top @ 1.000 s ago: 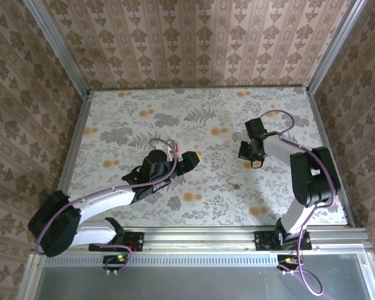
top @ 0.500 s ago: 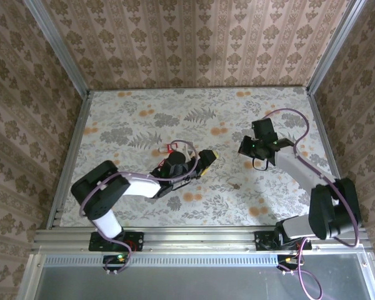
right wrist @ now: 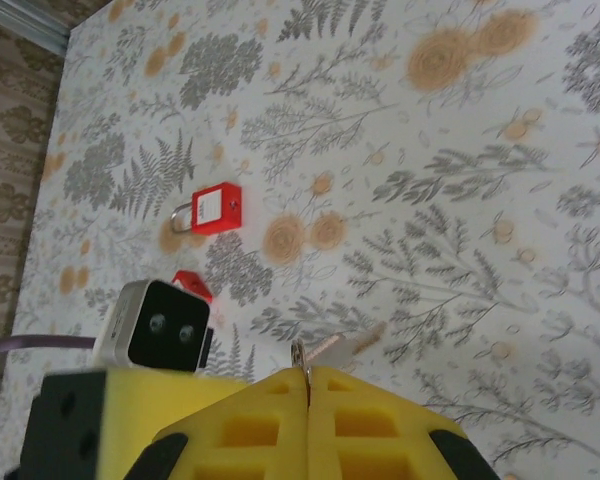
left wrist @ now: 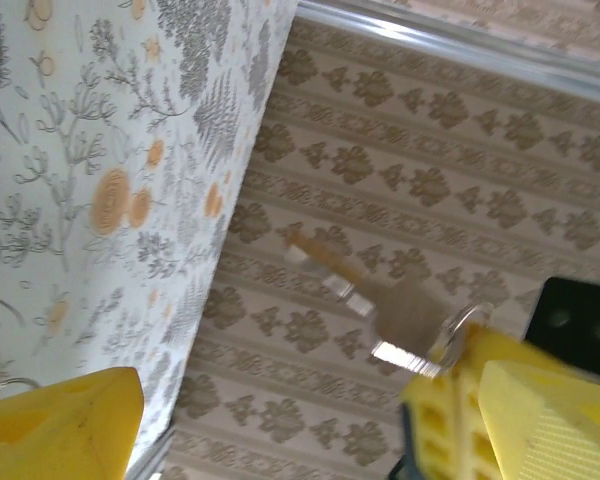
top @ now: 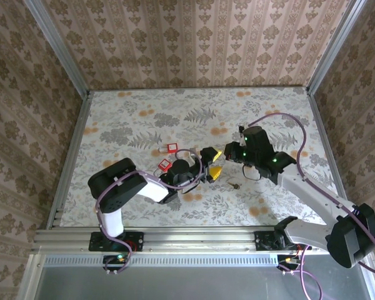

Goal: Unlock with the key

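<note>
looking down from above, i see the right claw [top: 224, 154] clenched on the key [right wrist: 335, 348], whose blade pokes out past the closed yellow pads [right wrist: 250, 430] over the flowered surface [right wrist: 480, 200]. the left claw [top: 211, 162] is released, jaws wide, just beside the right one near the middle of the surface. in its wrist view the key hangs ahead of it, gripped by the other claw. a red padlock [right wrist: 215, 208] lies flat on the surface left of both claws, and a second padlock [top: 164, 164] lies near it, close to the left arm.
</note>
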Controlling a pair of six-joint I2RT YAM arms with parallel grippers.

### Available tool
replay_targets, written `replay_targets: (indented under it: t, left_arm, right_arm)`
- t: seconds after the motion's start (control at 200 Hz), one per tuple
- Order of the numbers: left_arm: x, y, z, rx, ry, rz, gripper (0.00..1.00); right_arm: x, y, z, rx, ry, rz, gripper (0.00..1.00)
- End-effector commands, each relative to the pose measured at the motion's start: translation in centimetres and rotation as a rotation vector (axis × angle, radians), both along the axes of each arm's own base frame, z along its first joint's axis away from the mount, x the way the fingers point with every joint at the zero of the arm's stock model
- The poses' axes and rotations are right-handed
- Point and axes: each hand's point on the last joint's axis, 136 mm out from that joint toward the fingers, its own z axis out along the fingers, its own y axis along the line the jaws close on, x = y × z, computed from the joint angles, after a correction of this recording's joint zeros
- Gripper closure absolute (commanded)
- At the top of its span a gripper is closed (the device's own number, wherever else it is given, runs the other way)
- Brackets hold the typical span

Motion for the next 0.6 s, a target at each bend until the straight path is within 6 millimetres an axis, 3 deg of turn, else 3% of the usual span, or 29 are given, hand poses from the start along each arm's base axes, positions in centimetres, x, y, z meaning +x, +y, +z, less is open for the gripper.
replay_targets:
  t: [0.0, 0.145, 0.595]
  left_arm:
    - [0.3, 0.7, 0.8, -0.085, 0.074, 0.053, 0.12]
    - [0.5, 1.2, 0.8, -0.096, 0.096, 0.082, 0.12]
    - [0.7, 0.7, 1.9, -0.136, 0.106, 0.080, 0.13]
  right_arm:
    - [-0.2, 1.1, 2.2, 0.071, -0.063, -0.012, 1.00]
    - [-1.2, 1.7, 2.9, 0.086, -0.089, -0.006, 1.00]
    - [-3.5, 3.1, 1.5, 0.144, -0.093, 0.018, 1.00]
